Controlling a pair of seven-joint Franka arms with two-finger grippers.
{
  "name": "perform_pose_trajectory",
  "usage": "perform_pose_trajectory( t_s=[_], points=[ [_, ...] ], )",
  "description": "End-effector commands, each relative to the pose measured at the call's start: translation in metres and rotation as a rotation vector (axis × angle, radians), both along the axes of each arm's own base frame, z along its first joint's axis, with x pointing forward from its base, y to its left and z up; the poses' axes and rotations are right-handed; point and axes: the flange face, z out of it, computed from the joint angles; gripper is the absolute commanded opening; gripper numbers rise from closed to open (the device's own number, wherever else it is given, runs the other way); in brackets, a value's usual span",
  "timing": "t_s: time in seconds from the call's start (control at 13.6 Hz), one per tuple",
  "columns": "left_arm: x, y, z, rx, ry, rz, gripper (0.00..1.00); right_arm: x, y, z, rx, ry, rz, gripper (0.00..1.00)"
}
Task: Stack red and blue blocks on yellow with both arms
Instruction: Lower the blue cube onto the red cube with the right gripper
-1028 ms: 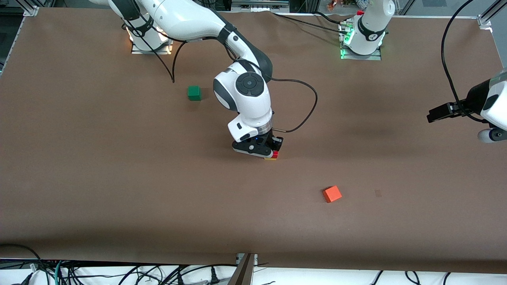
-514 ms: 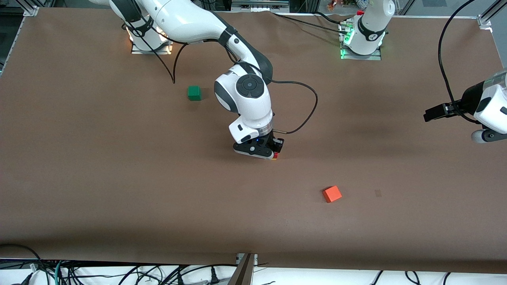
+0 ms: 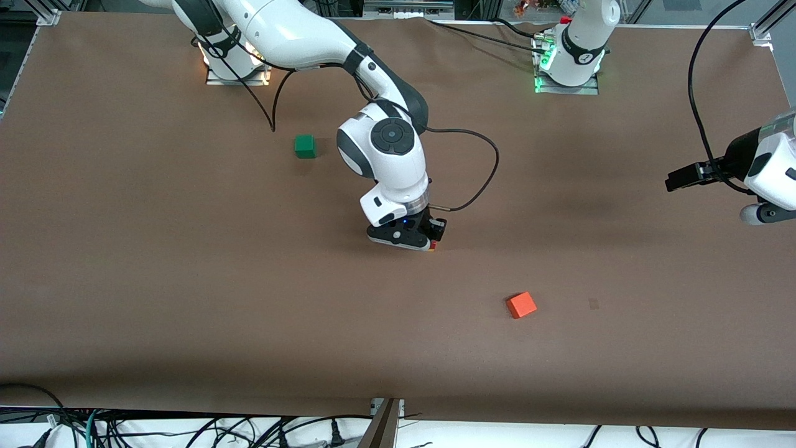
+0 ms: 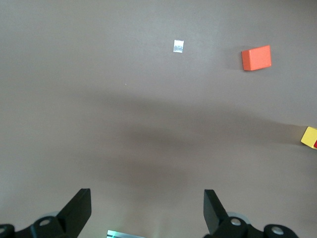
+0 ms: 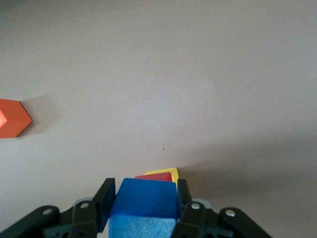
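My right gripper (image 5: pixel 142 203) is shut on the royal blue block (image 5: pixel 146 201) and holds it on top of the deep red block (image 5: pixel 156 177). The red block sits on the yellow block (image 5: pixel 166 171) near the table's middle. In the front view the right gripper (image 3: pixel 428 239) covers the stack; only a sliver of red (image 3: pixel 432 246) shows under it. The left wrist view shows the yellow block (image 4: pixel 309 134) at its edge. My left gripper (image 4: pixel 147 213) is open and empty, waiting in the air over the left arm's end of the table (image 3: pixel 678 179).
An orange-red cube (image 3: pixel 521 305) lies nearer the front camera than the stack, toward the left arm's end; it also shows in both wrist views (image 4: pixel 256 58) (image 5: pixel 12 118). A green cube (image 3: pixel 305 146) lies near the right arm's base. The right arm's cable (image 3: pixel 485 168) loops beside the gripper.
My right gripper has sunk a little with the blue block, so less of the red and yellow blocks shows under it. The left arm shifted slightly, then stayed still.
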Motion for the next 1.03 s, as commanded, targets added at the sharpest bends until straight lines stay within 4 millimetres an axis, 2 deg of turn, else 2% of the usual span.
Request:
perform_pose_trajectory(
  t_s=[0.0,0.37,0.95],
  points=[
    [-0.0017,0.0018,0.0022,-0.018,-0.01,-0.005,1.0,0.0039,0.0054,0.0011,0.017,-0.02,0.005,0.44],
    [-0.0017,0.0024,0.0022,-0.021,-0.01,-0.003,1.0,0.0028,0.006,-0.0019,0.012,-0.014,0.002,0.56],
    [-0.0017,0.0024,0.0022,-0.021,-0.01,-0.003,1.0,-0.0012,0.0065,0.0004,0.005,0.015,-0.004,0.55]
  ],
)
